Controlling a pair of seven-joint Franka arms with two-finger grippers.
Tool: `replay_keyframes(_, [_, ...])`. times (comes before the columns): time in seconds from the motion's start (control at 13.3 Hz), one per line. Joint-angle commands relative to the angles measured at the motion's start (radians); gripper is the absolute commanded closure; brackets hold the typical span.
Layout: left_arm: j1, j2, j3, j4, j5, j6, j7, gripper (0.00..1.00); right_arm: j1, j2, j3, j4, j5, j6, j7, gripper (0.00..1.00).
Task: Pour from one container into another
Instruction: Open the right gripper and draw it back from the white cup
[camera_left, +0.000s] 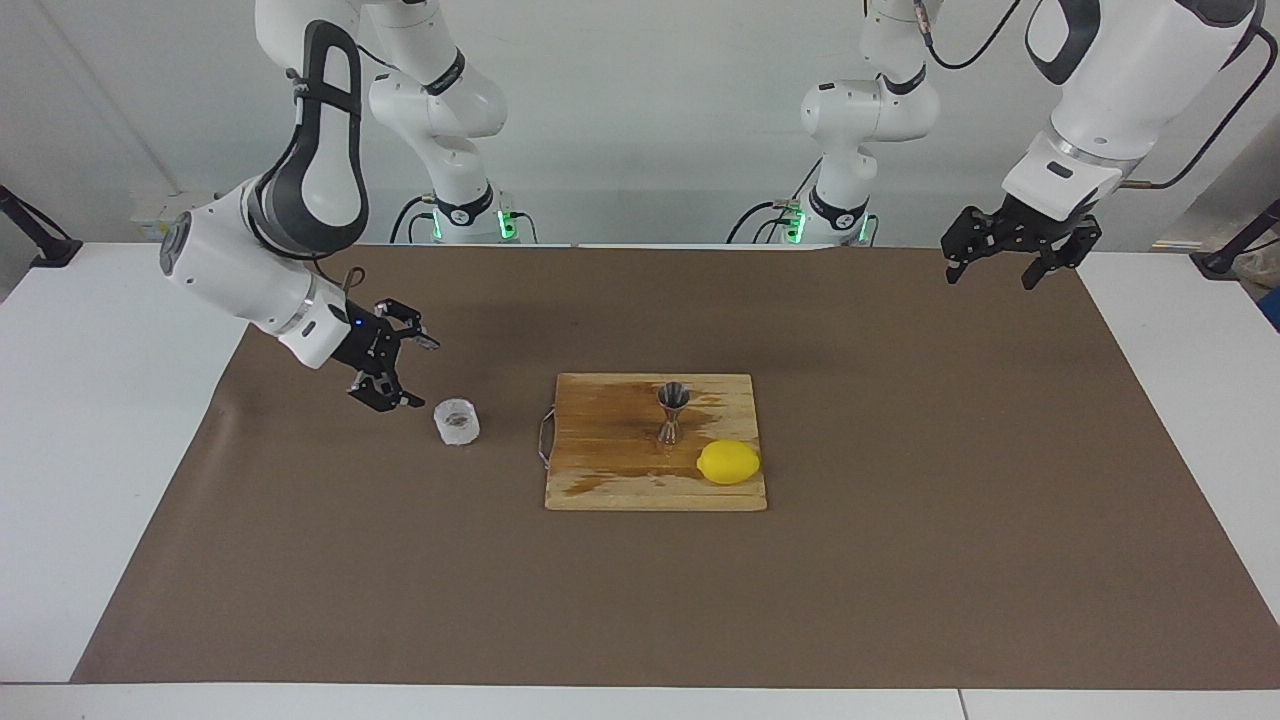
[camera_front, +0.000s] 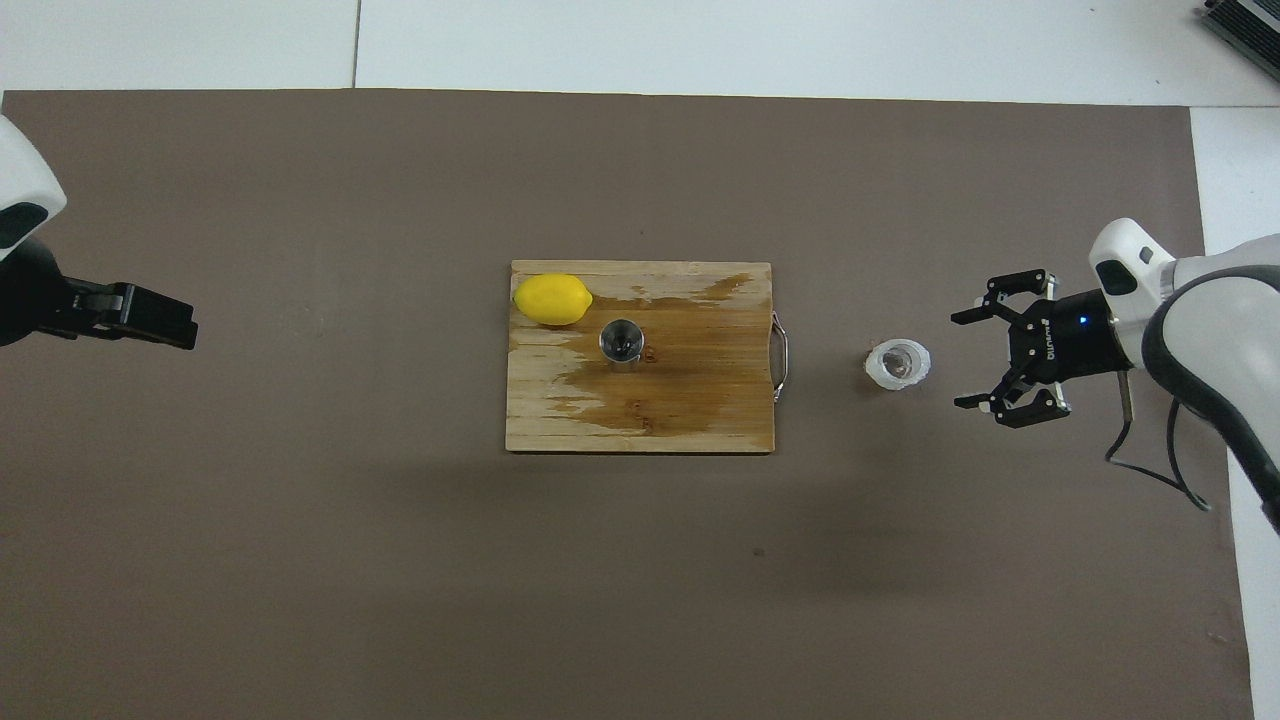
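The clear faceted glass cup (camera_left: 457, 421) stands upright on the brown mat, between the wooden board and the right arm's end of the table; it also shows in the overhead view (camera_front: 898, 364). The metal hourglass jigger (camera_left: 672, 412) stands upright on the board, beside a lemon; from overhead its open mouth shows (camera_front: 621, 344). My right gripper (camera_left: 422, 373) is open, raised over the mat, higher than the cup and off to the right arm's side, not touching it; the overhead view (camera_front: 963, 360) shows its fingers spread toward the cup. My left gripper (camera_left: 990, 278) waits open, raised over the mat's edge at the left arm's end (camera_front: 150, 318).
The wooden cutting board (camera_left: 620, 480) lies mid-table with a dark wet stain and a metal handle on its cup side (camera_front: 781, 356). A yellow lemon (camera_left: 728, 462) lies on the board's corner farther from the robots (camera_front: 552, 299). The brown mat (camera_left: 900, 580) covers the table.
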Motion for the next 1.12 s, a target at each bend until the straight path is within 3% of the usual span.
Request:
replay_keyframes(0.0, [0.007,-0.011,-0.005,-0.008,0.018,-0.013,0.007,0.0,0.042,-0.02,0.008,0.007,-0.162,0.006,0.284,0.0])
replay_keyframes(0.3, [0.007,-0.011,-0.005,-0.008,0.018,-0.013,0.007,0.0,0.174,-0.07,0.008,0.019,-0.474,-0.009,0.919,0.0])
replay_keyframes(0.67, [0.007,-0.011,-0.005,-0.008,0.018,-0.013,0.007,0.0,0.25,-0.104,0.01,0.037,-0.565,-0.122,1.579,0.0])
replay_keyframes(0.9, [0.007,-0.011,-0.005,-0.008,0.018,-0.013,0.007,0.0,0.228,-0.118,-0.007,0.199,-0.545,-0.256,1.751,0.0])
replay_keyframes(1.05, [0.007,-0.011,-0.005,-0.008,0.018,-0.013,0.007,0.0,0.192,-0.13,-0.01,0.321,-0.522,-0.364,1.77,0.0])
